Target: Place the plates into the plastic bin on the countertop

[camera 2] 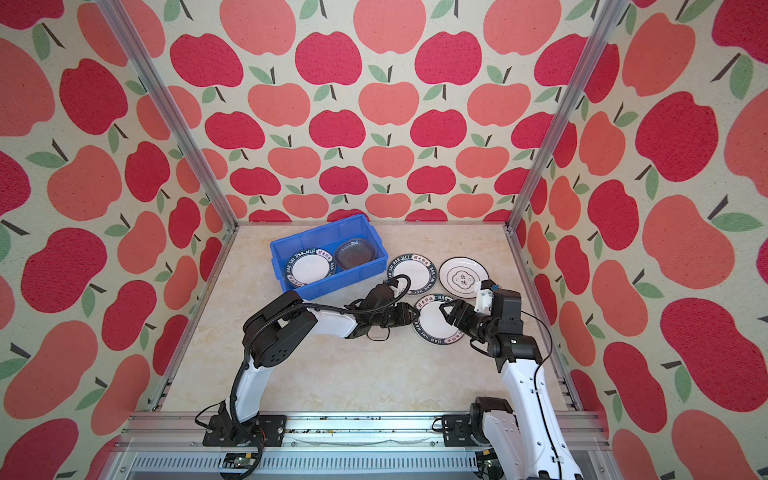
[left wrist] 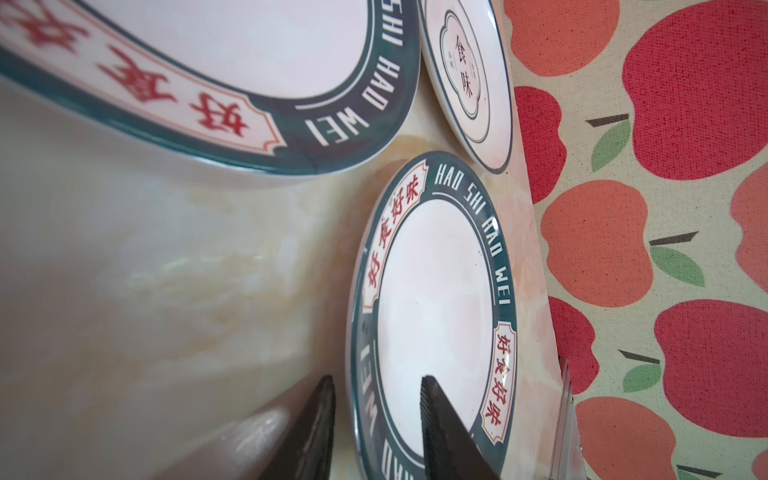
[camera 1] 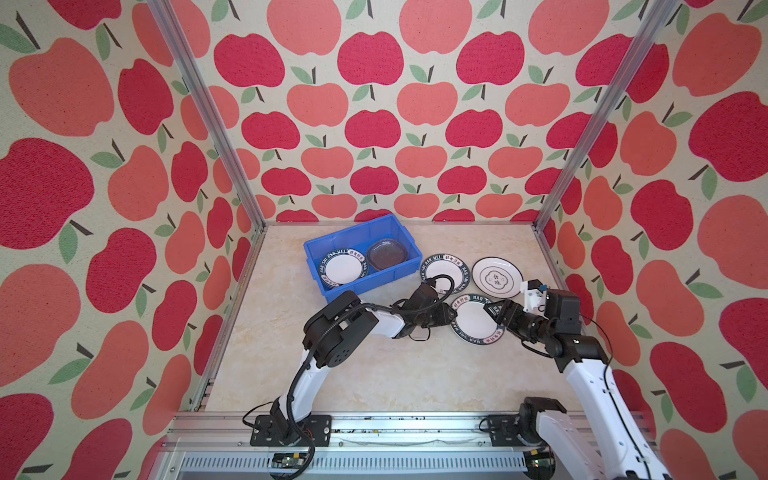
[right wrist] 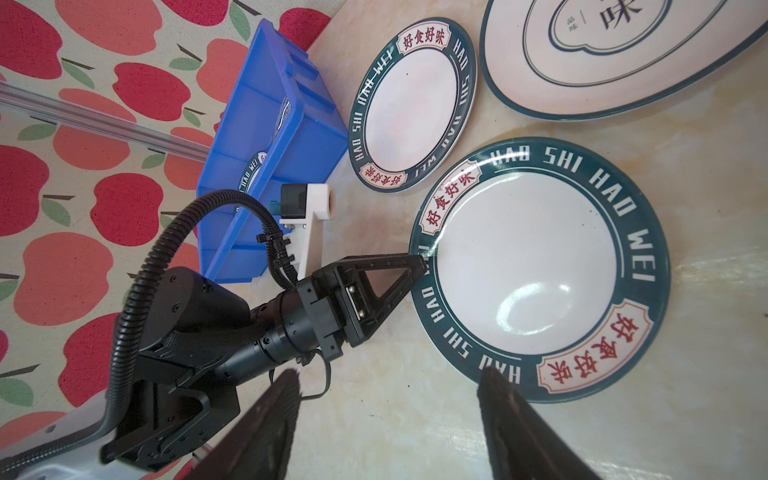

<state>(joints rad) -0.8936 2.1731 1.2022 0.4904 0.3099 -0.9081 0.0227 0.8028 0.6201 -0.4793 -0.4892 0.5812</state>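
Observation:
On the countertop (camera 1: 353,365) lie three plates. The nearest, a green-rimmed plate (camera 1: 476,322) (camera 2: 436,322) (left wrist: 432,291) (right wrist: 528,266), has my left gripper (camera 1: 453,313) (left wrist: 378,380) (right wrist: 422,266) at its left rim, jaws straddling the edge with a gap still showing. My right gripper (camera 1: 492,318) (right wrist: 390,374) hovers open over its right rim, holding nothing. Behind it lie another green-rimmed plate (camera 1: 446,272) (right wrist: 411,104) and a black-ringed plate (camera 1: 496,277) (left wrist: 465,75). The blue plastic bin (camera 1: 357,291) (camera 2: 328,286) holds a green-rimmed plate (camera 1: 343,268) and a glass plate (camera 1: 388,254).
Apple-patterned walls and aluminium rails (camera 1: 548,266) frame the countertop on three sides. The black-ringed plate lies close to the right rail. The bin stands at the back, left of the loose plates. Bare marble spreads in front of both arms.

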